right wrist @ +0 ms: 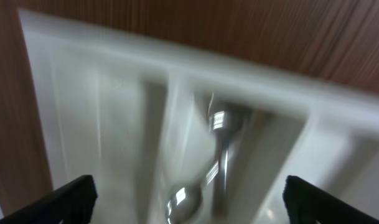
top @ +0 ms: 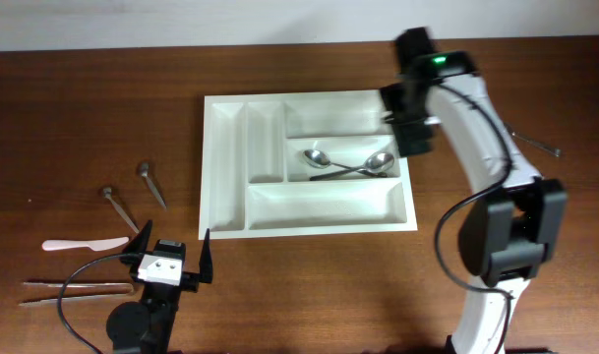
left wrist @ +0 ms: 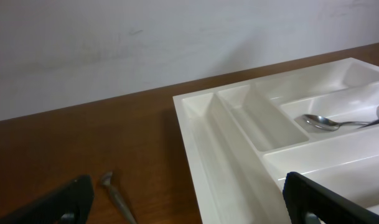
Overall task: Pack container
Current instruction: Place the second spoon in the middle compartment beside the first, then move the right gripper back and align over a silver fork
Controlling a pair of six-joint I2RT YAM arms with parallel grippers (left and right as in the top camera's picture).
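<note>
**Two spoons packed, loose cutlery left**

The white cutlery tray (top: 225, 167) sits mid-worktop, toward the far edge, with two spoons (top: 350, 164) crossed in its middle long compartment. The right pincer (top: 413, 138) hangs wide and empty over the tray's right end. The left pincer (top: 177, 251), also wide, hovers at the near edge. The thin wooden sticks (top: 78, 288) near the left edge lie flat and could slip a grasp.

spoons (top: 319, 158): in container's (top: 319, 206) middle long compartment; utensils (top: 151, 184): left of container
</note>
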